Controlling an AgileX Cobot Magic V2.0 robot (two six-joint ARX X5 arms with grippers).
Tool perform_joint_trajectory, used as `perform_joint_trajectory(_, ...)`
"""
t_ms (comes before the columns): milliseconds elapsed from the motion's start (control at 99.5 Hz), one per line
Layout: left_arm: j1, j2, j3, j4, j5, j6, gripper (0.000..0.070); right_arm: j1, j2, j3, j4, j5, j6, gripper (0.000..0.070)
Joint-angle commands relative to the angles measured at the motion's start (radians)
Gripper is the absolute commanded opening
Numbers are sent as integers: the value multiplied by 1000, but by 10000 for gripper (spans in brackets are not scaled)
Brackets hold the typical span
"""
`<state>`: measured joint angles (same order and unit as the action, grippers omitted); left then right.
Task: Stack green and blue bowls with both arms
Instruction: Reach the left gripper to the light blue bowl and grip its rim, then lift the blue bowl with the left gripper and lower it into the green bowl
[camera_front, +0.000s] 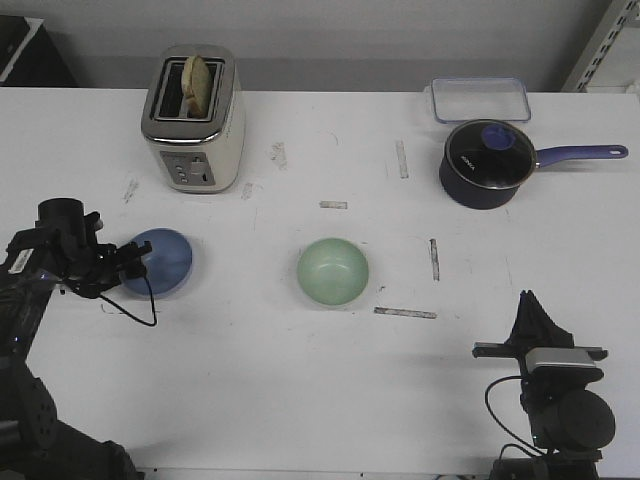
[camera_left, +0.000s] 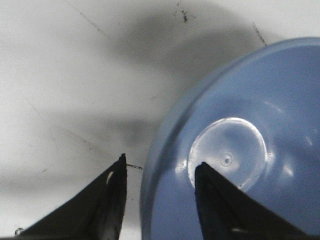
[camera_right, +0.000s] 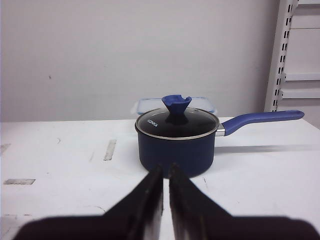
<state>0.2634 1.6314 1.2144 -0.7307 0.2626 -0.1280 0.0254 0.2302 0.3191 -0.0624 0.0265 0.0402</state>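
The blue bowl (camera_front: 160, 262) stands on the white table at the left. The green bowl (camera_front: 333, 271) stands at the middle, apart from it. My left gripper (camera_front: 132, 263) is open at the blue bowl's left rim. In the left wrist view the blue bowl (camera_left: 250, 150) fills the right half of the frame, and my left gripper (camera_left: 160, 167) straddles its rim with one finger inside and one outside. My right gripper (camera_front: 528, 303) rests at the front right, shut and empty. In the right wrist view my right gripper (camera_right: 166, 169) points toward the saucepan.
A toaster (camera_front: 193, 118) holding bread stands at the back left. A dark lidded saucepan (camera_front: 487, 164) with a purple handle is at the back right, also in the right wrist view (camera_right: 177, 141). A clear lidded box (camera_front: 480, 99) lies behind it. Tape strips mark the table.
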Motion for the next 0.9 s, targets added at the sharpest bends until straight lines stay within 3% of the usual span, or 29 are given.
perform_joint_trajectory(0, 3, 21, 19, 0, 5, 11, 192, 2, -1, 2, 10, 0, -8, 13)
perform_joint_trajectory(50, 3, 21, 19, 1, 5, 11, 177, 2, -1, 2, 10, 0, -8, 13)
perform_joint_trajectory(171, 2, 15, 19, 1, 5, 11, 0, 2, -1, 2, 10, 0, -8, 13)
perform_joint_trajectory(372, -3, -5, 20, 0, 5, 1, 1, 2, -1, 2, 10, 0, -8, 13)
perform_joint_trajectory(633, -31, -67, 29, -32, 37, -88, 1, 2, -1, 2, 10, 0, -8, 13)
perform_joint_trajectory(895, -194, -75, 158, -135, 37, -140, 1, 2, -1, 2, 10, 0, -8, 13)
